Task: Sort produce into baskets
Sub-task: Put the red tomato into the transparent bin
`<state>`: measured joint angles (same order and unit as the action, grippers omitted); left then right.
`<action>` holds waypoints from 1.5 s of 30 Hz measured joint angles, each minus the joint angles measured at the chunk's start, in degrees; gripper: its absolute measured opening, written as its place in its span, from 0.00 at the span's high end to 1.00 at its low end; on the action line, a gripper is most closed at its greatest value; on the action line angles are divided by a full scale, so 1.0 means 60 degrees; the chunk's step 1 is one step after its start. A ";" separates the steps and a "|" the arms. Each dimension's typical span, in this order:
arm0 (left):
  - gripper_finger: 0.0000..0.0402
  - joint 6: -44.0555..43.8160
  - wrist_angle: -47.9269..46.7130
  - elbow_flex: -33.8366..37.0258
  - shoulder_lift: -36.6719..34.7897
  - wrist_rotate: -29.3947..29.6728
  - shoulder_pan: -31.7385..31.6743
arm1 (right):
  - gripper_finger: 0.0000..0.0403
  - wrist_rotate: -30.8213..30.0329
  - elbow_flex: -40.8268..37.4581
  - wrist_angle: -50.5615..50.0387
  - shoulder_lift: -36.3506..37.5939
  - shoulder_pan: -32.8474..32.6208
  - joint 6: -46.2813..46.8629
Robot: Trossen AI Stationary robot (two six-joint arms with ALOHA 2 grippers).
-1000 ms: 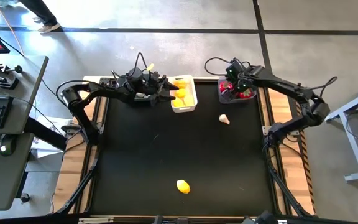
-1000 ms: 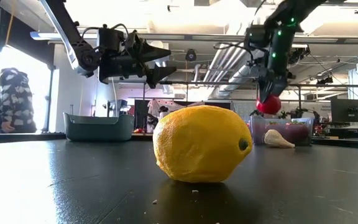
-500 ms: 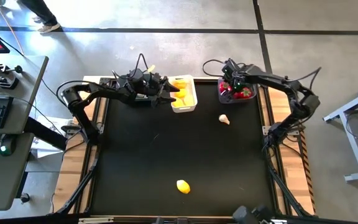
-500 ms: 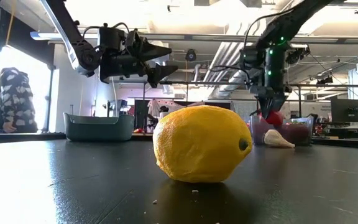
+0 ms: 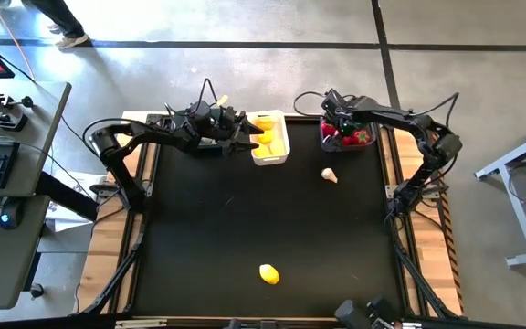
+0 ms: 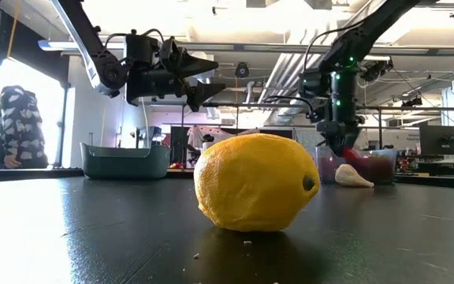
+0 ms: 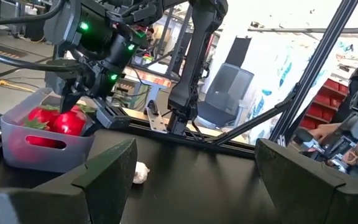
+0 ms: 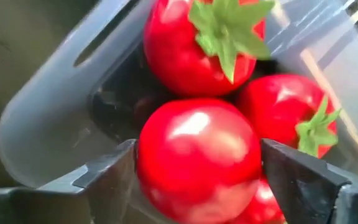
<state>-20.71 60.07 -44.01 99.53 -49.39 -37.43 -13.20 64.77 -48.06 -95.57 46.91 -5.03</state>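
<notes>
The right gripper [image 8: 197,168] is reaching down into the grey bin [image 5: 343,139], its fingers spread around 1 tomato [image 8: 197,158] that is sitting against 2 others. The left gripper [image 5: 247,137] is hovering wide open and empty just beside the white bin [image 5: 272,155]. 1 garlic [image 5: 329,175] is lying near the grey bin, 1 lemon [image 5: 268,273] well apart from it.
</notes>
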 joint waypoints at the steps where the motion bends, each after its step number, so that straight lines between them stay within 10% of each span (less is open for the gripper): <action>1: 0.22 0.0020 0.0000 -0.0003 0.0000 0.0000 0.0000 | 0.19 -0.0047 0.0004 0.0072 0.0000 -0.0041 -0.0043; 15: 0.22 0.0081 -0.0002 -0.0002 0.0000 0.0004 0.0000 | 0.21 -0.0238 0.0004 -0.0045 0.0453 -0.0332 -0.0425; 28: 0.22 0.0648 -0.0025 0.0000 0.0000 0.0310 -0.0007 | 0.97 -0.0260 -0.1352 0.1378 0.2482 -0.0701 -0.0488; 45: 0.22 0.0648 -0.0036 -0.0003 0.0000 0.0388 -0.0007 | 1.00 -0.0635 -0.2643 0.3013 0.2603 -0.0524 -0.0132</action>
<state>-16.82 59.86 -44.03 99.53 -47.06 -37.47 -17.01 48.92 -29.98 -79.95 43.77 -5.82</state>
